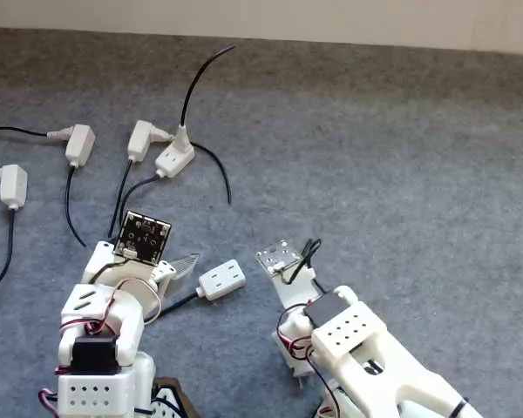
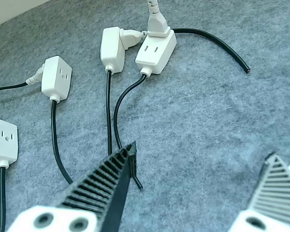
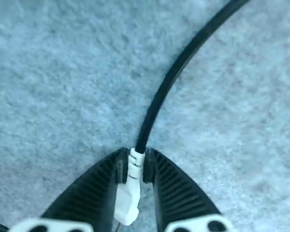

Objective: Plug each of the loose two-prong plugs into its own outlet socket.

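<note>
Right fingers [image 3: 133,153]: nearly shut, pinching a white plug [image 3: 127,195] by its moulded body. My two ribbed black pads press its two sides. Its black cord [image 3: 183,63] leaves at the tips and runs off over the mat. Prongs hidden; cannot tell which way they face.

Left fingers [image 2: 203,151]: spread wide, holding nothing, touching nothing. One finger is black and ribbed [image 2: 111,186], the other pale grey and ribbed [image 2: 275,186]. They hang over the mat, where two thin black cords cross between me and the sockets beyond.

Around, from the high view: the desk [image 1: 401,157] is covered in rough grey felt.
- The near socket [image 1: 221,279], a small white block, lies between my two arms at 3 o'clock from my left wrist. Its cord trails toward 8 o'clock.
- The middle socket [image 1: 174,159] sits at 12 o'clock from that wrist. A seated plug [image 1: 181,139] stands in its far end, its cord arcing toward 1 o'clock.
- The tall socket [image 1: 139,139] is just beside the middle one, at its 9 o'clock. A short plug [image 2: 130,35] touches both.
- Two far sockets [image 1: 78,144] [image 1: 13,185] lie further toward 9 o'clock, each with a white plug at its 9 o'clock side.

All blocks are smooth white plastic, boxy, with rounded corners.
</note>
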`<state>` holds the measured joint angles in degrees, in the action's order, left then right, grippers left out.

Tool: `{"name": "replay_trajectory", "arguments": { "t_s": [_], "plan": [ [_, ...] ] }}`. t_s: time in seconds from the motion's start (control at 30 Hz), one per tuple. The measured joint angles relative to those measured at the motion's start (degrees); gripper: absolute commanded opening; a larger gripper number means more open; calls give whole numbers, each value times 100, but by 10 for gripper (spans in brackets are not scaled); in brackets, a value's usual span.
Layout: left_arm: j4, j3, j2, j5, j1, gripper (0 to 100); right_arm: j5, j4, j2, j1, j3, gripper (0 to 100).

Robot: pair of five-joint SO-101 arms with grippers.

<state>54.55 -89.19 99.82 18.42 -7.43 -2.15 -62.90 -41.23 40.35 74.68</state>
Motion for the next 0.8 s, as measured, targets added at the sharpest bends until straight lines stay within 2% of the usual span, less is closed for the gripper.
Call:
{"name": "replay_trajectory", "arguments": {
  "t_s": [0.1,0.2,0.33,0.5,0.63,0.8],
  "plan": [
    [0,0,0,0,0,378,818,-114,53,-316,-527,5],
    [0,9,0,0,0,378,1697,-448,18,-677,-1670,5],
    [299,343,0,0,-35,378,1486,-589,79,-1029,-3499,5],
    [1213,1538,-26,0,-35,378,1011,-571,853,-1055,-5160,5],
    [2154,2778,-651,0,387,378,888,9,1565,-1055,-5582,5],
    [2954,4308,-2154,0,923,378,888,273,1741,-695,-5653,5]
  ]
}}
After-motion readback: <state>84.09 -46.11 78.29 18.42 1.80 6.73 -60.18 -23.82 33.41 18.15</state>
